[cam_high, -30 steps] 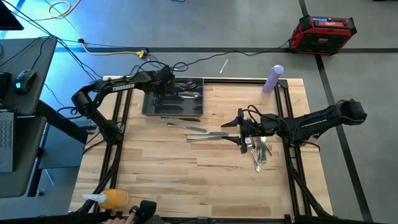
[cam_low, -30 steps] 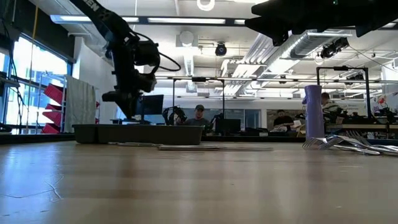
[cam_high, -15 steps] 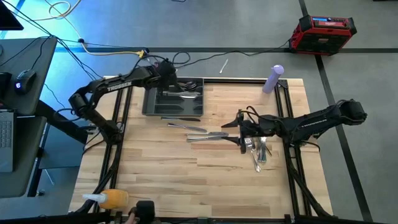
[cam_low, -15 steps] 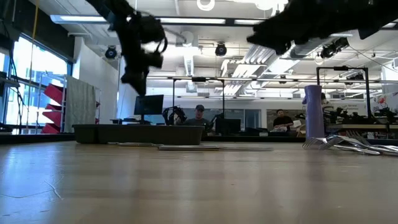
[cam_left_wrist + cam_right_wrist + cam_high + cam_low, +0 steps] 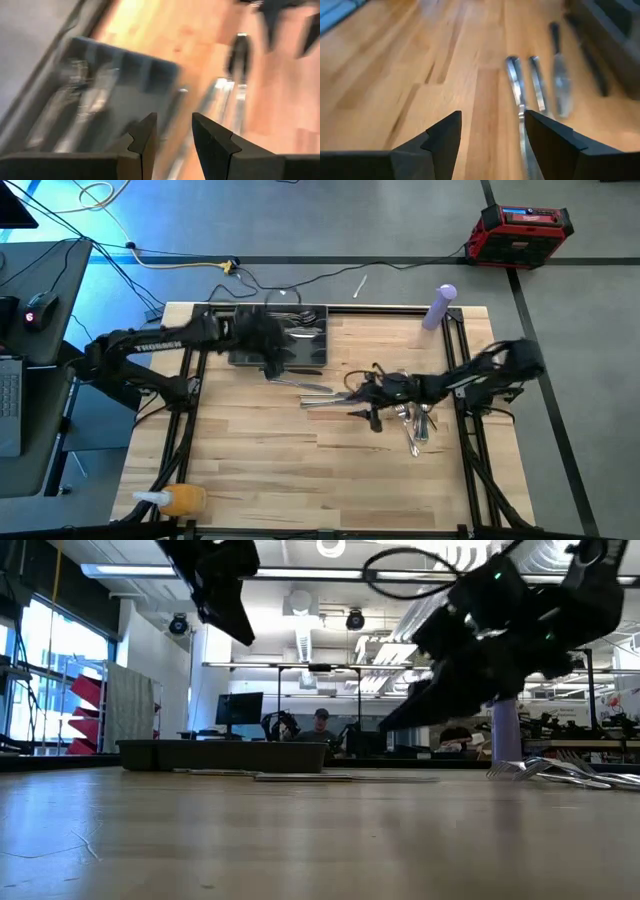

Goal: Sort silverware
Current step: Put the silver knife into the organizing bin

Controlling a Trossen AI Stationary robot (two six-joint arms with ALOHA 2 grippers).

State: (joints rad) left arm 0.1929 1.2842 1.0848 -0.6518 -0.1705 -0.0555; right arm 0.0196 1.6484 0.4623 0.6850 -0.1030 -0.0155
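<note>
the left gripper (image 5: 272,362) has come off the far side of the tray (image 5: 240,352) and now hangs over the tray's near edge, beside the loose knives (image 5: 312,387) lying on the table (image 5: 250,460); a second ago it was down among the pieces in the tray. its fingers stand a little apart with nothing between them in the left wrist view, so whatever it carried looks to have been left in the tray, which holds several pieces (image 5: 300,330) already. the right gripper (image 5: 365,402) has moved too: it has come down beside the heap of forks (image 5: 418,423), over the ends of the knives there, jaws wide and empty, with the blades (image 5: 520,85) lying just ahead of its fingers in the right wrist view. taken together, one drop-off seems finished and both arms are turning to the knives between tray and forks. by my reading the sort is partly done: some cutlery is in the tray, a few knives lie beside it, and the fork heap near the right edge is untouched. both arms closing on the same cluster could crowd each other.
</note>
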